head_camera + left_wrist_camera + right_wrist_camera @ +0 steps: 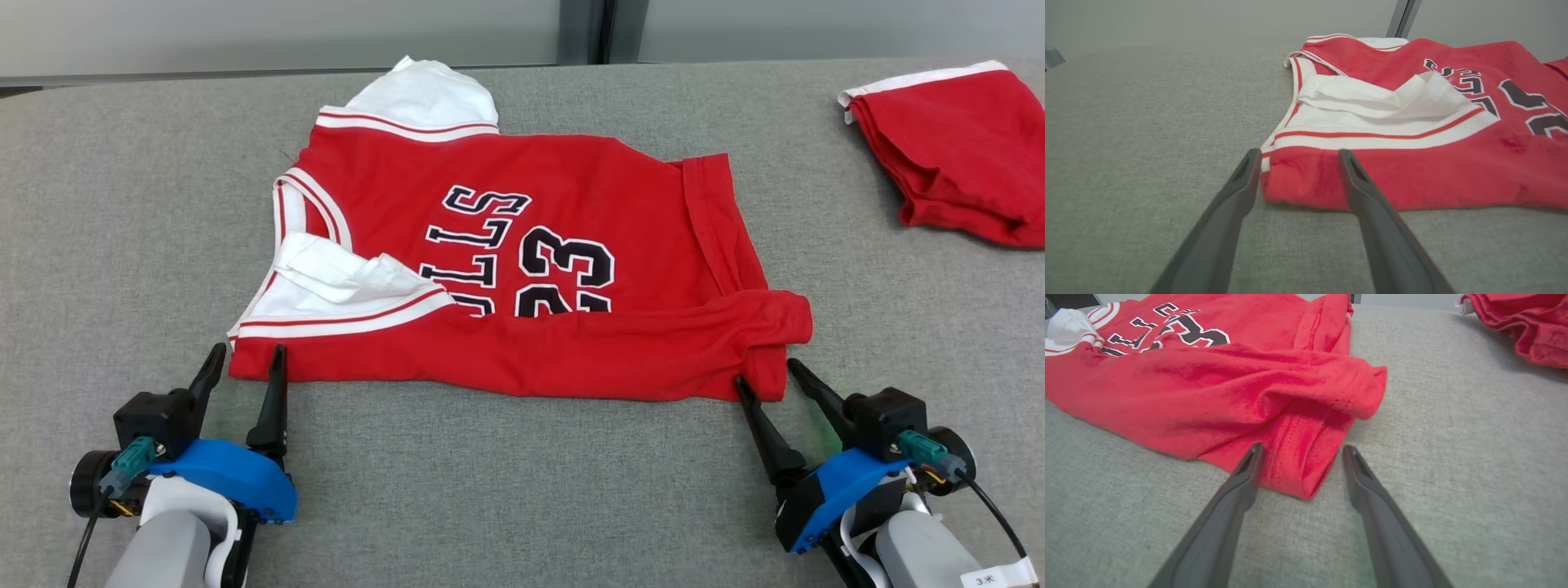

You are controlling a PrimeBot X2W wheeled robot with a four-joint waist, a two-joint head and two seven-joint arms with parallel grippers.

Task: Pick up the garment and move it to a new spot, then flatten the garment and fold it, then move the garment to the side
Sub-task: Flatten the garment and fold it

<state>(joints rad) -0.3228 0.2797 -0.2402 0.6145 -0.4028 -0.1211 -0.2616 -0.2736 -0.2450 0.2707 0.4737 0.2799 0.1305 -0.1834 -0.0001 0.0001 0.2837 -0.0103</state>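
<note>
Grey counter (522,490): jersey (637,204) is laid partly folded; left tool (249,349) and right tool (765,371) are seen open, empty; folding is judged unfinished.

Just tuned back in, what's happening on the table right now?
The robot is working on the red jersey, which lies on the grey table with its near side folded over the lettering. Both hands are open and hold nothing: the left hand sits at the jersey's near left corner and the right hand at its near right corner, fingers spread around the fabric edge. A second red garment lies apart at the far right.
</note>
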